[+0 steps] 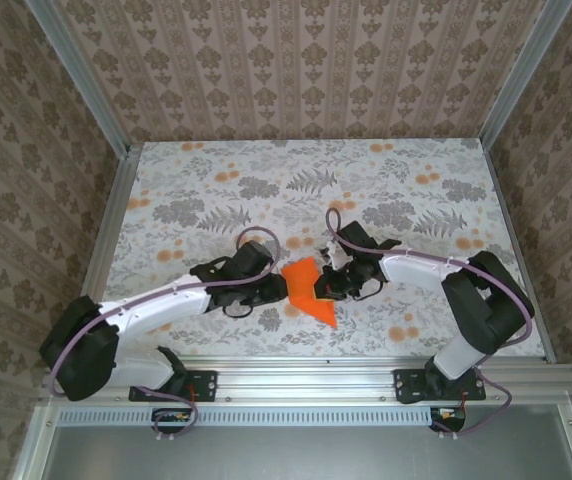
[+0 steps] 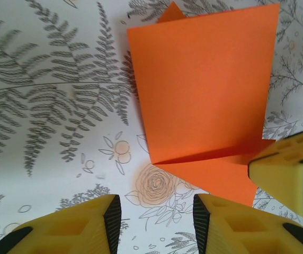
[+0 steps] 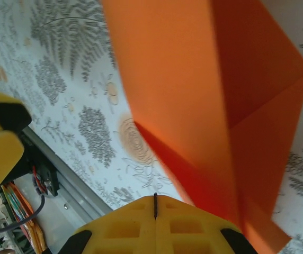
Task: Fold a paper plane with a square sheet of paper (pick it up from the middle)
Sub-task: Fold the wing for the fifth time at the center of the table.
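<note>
Jaws closed in right wrist view; paper (image 3: 183,90) creased.

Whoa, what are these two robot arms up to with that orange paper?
They are folding an orange sheet of paper on the flowery table. The sheet is partly folded, with a crease and a flap showing, but is no plane yet. The right gripper is shut at the paper's edge; whether it truly pinches it is hard to tell. The left gripper sits open beside the sheet, nothing between its fingers.
</note>
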Robot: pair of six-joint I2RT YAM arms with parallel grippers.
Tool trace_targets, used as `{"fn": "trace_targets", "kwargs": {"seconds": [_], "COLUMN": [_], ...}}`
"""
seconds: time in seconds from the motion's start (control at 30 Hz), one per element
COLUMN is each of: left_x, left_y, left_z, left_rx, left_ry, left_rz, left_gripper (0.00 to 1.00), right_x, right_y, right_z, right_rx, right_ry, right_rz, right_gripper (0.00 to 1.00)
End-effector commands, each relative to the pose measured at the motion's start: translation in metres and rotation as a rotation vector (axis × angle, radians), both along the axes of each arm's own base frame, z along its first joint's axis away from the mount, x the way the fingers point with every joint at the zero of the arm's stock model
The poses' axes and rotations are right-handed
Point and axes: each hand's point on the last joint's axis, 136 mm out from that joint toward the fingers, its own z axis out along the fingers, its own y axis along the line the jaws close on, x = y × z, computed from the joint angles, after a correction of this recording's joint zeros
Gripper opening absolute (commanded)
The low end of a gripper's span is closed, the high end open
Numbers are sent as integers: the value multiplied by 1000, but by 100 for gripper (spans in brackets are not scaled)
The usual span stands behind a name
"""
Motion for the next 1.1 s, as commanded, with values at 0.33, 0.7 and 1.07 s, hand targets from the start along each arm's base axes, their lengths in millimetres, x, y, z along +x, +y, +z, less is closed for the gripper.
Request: {"fn": "trace_targets", "kwargs": {"seconds": [0.33,0.7,1.07], "left_x": [-2,-2,6], "left_y": [-36,-50,-65], "left_z": [-6,-26,-42], "left_rx": [-44,-42,-93], "left_ry": [40,113,138], "left_rz": [-64,3,89], "left_gripper": [43,55,51], "right_x": [1,2,4], "right_y": [-30,-40,-44], "right_z": [-45,-61,-63], "right_rx": [34,89,87], "right_ry": [88,137,138], "right_rz": [-65,-123,-133], "right_gripper": [4,6,7]}}
